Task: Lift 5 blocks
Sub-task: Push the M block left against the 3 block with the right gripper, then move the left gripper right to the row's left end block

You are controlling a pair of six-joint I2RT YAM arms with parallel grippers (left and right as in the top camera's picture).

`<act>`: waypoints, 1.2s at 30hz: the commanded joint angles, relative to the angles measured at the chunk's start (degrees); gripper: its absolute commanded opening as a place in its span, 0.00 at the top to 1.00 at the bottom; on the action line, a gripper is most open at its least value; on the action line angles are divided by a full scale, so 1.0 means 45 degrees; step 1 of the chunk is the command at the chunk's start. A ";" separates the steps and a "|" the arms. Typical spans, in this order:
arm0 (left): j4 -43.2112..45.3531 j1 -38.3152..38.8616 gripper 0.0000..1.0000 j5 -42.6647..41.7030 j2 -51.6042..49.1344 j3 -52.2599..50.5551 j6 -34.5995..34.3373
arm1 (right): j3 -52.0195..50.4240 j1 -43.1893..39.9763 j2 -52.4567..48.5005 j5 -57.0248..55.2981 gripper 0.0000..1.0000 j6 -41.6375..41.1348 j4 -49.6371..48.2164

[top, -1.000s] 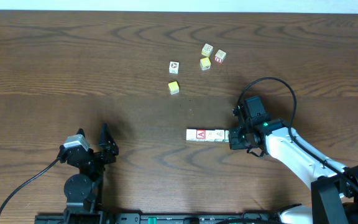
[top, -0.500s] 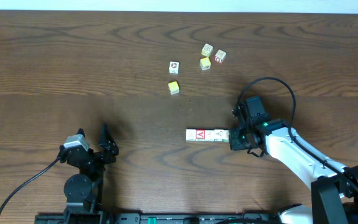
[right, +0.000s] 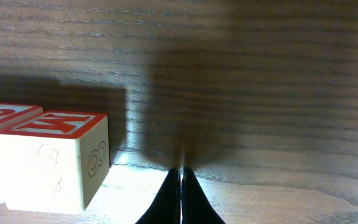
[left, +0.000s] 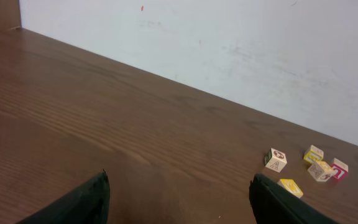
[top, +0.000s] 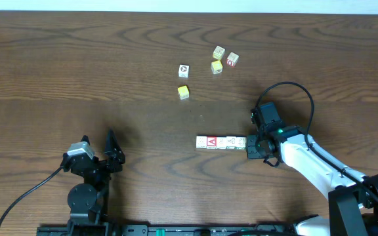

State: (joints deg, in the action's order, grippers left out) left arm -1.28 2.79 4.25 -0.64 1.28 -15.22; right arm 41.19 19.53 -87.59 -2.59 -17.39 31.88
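Item: block row (top: 220,142), front-centre. R gripper (top: 248,145) closed, empty, just beside row's R end; L gripper (top: 112,155) wide open, parked. Risk, we judge: uneven end push buckles row, blocks scatter.

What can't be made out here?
- Row: some face markings; too small overhead, cut by right wrist's left edge.
- Far blocks: face pictures; too small overhead, blurred in left wrist.
- Right tool: only tips show in right wrist; bottom edge cuts the rest.

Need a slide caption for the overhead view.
Shut right gripper beside the end of a row of blocks; five loose cubes farther off; left gripper open, far from both.
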 commanded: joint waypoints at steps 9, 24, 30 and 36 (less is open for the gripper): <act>-0.0680 -0.0019 0.27 -0.2322 -0.1928 0.1078 0.1870 | 0.0253 -0.0175 0.0515 -0.0413 0.99 -0.0126 0.0126; -0.2501 0.2900 0.27 -0.4833 -1.5368 0.7067 0.2331 | 0.0238 -0.0661 0.0967 0.1651 0.99 0.0160 -0.0335; -0.1307 0.3585 0.35 -0.7864 -1.7214 0.7125 0.2239 | -0.0044 -0.0665 0.0967 0.1642 0.99 0.0160 -0.0597; -0.1287 0.3614 0.93 -0.7854 -1.7622 0.7096 0.2079 | -0.0180 -0.0665 0.0967 0.1637 0.99 0.0160 -0.0714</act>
State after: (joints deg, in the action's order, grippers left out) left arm -7.33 18.94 -28.29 -79.44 32.60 -5.61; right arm 41.06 17.37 -83.94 4.16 -17.32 28.95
